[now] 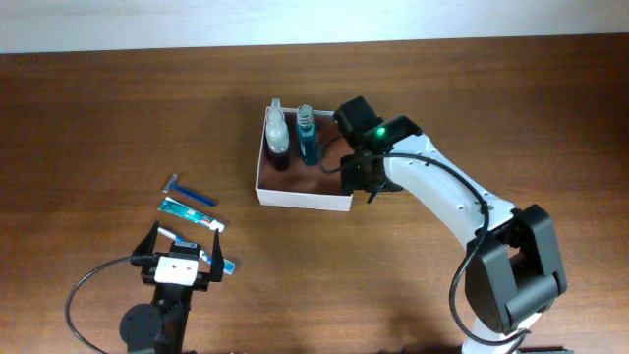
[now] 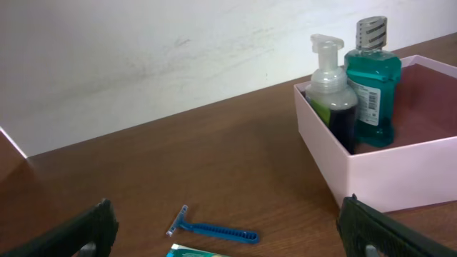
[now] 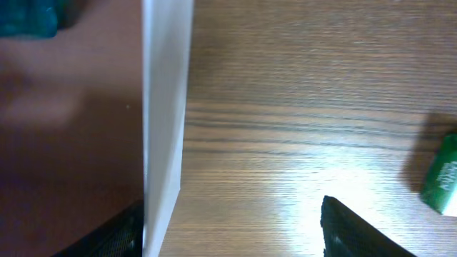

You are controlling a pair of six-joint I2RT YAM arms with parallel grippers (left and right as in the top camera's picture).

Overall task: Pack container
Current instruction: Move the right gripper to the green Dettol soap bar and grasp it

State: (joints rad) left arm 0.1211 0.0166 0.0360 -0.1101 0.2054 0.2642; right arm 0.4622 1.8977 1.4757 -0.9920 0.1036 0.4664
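The container is a square white-walled box with a pinkish-tan inside, at the table's middle. A pump bottle with dark liquid and a teal mouthwash bottle stand upright in its far left corner. My right gripper is open and empty, straddling the container's right wall: one finger is inside and one outside. My left gripper is open and empty at the front left. In its wrist view the container stands ahead to the right.
A blue razor and a green-and-white toothpaste tube lie on the wood just ahead of the left gripper. A green object lies on the table outside the container's right wall.
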